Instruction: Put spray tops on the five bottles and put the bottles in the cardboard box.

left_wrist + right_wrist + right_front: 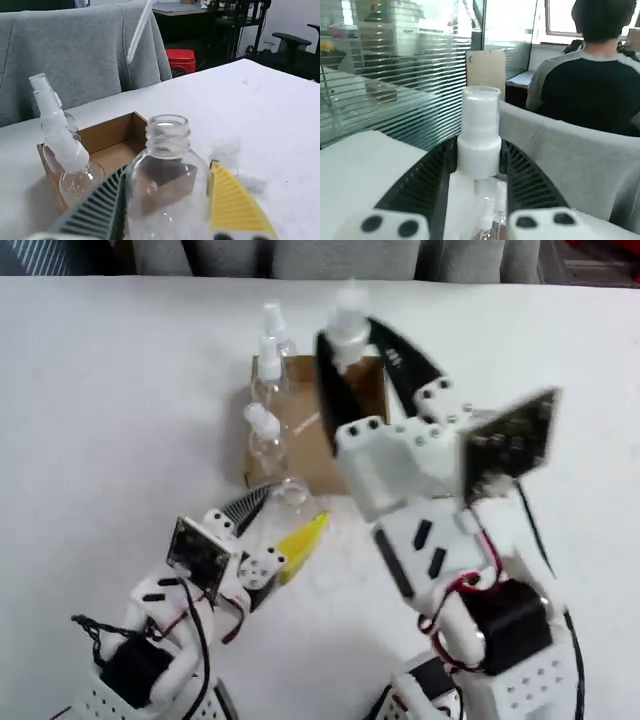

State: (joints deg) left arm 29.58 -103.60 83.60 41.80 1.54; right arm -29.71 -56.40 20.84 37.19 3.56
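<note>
The clear, uncapped plastic bottle [166, 150] stands upright on the white surface [120, 390] just beside the shallow brown cardboard box [312, 445], pinched by the left pincer [293, 506]. The right pincer [347, 340] pinches a white spray top [479, 135] above the box, where three capped clear bottles [267, 440] sit along one side.

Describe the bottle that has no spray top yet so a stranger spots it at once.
Find the brown cardboard box mid-table; at its edge nearest the arms, the black-and-yellow left gripper holds a clear plastic bottle. Unlike the three white-topped bottles in the box, its threaded neck is open.
</note>
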